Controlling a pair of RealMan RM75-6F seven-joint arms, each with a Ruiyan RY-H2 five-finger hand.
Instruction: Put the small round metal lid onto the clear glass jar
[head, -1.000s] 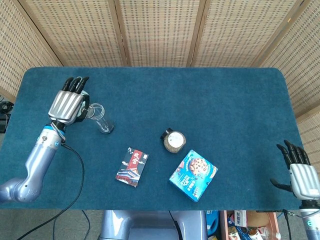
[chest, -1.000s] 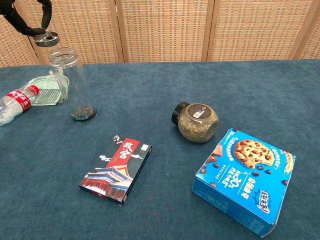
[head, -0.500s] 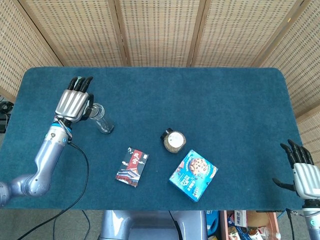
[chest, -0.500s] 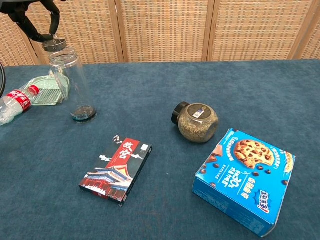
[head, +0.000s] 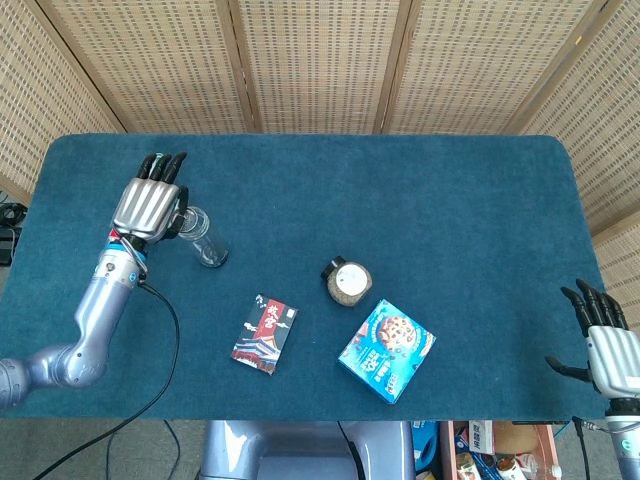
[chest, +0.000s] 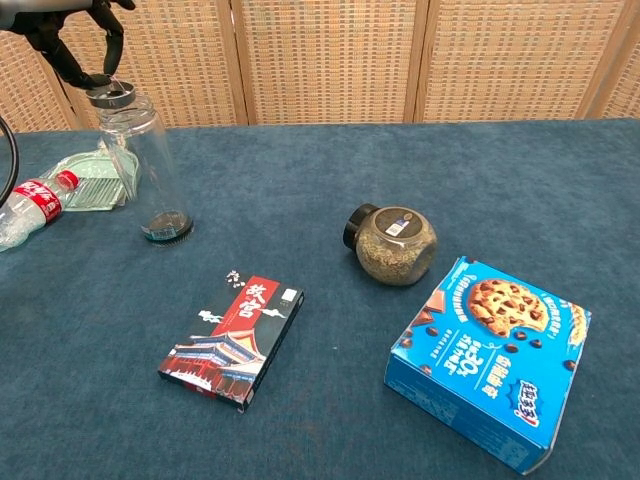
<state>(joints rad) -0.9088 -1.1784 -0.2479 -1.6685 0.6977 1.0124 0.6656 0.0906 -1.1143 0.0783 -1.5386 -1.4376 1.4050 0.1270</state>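
Note:
The clear glass jar (chest: 146, 170) stands upright at the left of the blue table and shows as a tilted cylinder (head: 205, 239) from above. Just above the jar's mouth, on its left side, the small round metal lid (chest: 111, 95) is pinched by the fingertips of my left hand (chest: 70, 35). From the head view the jar's top and the lid show just right of the left hand. My right hand (head: 606, 345) hangs off the table's right front corner, fingers spread, holding nothing.
A plastic bottle with a red label (chest: 32, 203) and a green tray (chest: 92, 182) lie left of the jar. A round jar of grains (chest: 390, 244), a blue cookie box (chest: 492, 358) and a dark card box (chest: 233, 339) lie mid-table.
My left hand has carried the lid down and to the right, from above-left of the jar to just over its mouth. The right hand has shifted slightly.

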